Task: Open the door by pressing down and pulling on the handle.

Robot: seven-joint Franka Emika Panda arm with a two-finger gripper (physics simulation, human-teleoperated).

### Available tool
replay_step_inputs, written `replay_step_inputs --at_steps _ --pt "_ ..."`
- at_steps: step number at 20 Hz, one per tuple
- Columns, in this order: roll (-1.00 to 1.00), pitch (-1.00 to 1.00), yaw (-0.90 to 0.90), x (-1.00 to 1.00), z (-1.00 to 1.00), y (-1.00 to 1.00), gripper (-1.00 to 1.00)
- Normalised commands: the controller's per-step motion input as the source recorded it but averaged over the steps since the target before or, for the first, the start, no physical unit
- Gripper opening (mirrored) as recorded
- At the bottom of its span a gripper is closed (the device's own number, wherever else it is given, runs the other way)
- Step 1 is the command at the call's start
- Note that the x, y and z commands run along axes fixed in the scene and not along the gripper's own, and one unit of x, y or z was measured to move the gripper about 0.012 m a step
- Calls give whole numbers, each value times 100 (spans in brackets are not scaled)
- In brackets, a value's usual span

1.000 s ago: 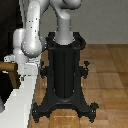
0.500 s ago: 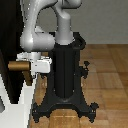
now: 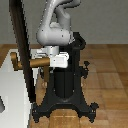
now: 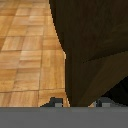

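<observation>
The claw (image 3: 54, 61) meets the handle (image 3: 36, 63) by the door (image 3: 24, 50) (its grip can't be told).

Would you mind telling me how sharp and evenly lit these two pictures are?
Exterior view: soft and pixelated, evenly lit, no glare; the door reads almost black, the handle stays distinguishable. Wrist view: blurry close-up, the door a dark brown mass against bright floor.

Near-black door (image 3: 23, 50), brass-brown handle (image 3: 37, 63), grey-white end effector (image 3: 54, 61), black pedestal (image 3: 64, 85)
</observation>
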Motion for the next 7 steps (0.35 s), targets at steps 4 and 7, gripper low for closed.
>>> replay_step_inputs --at_steps 4,7 --pt "0 0 0 0 0 100 -100" --pt "0 0 0 0 0 33 -100"
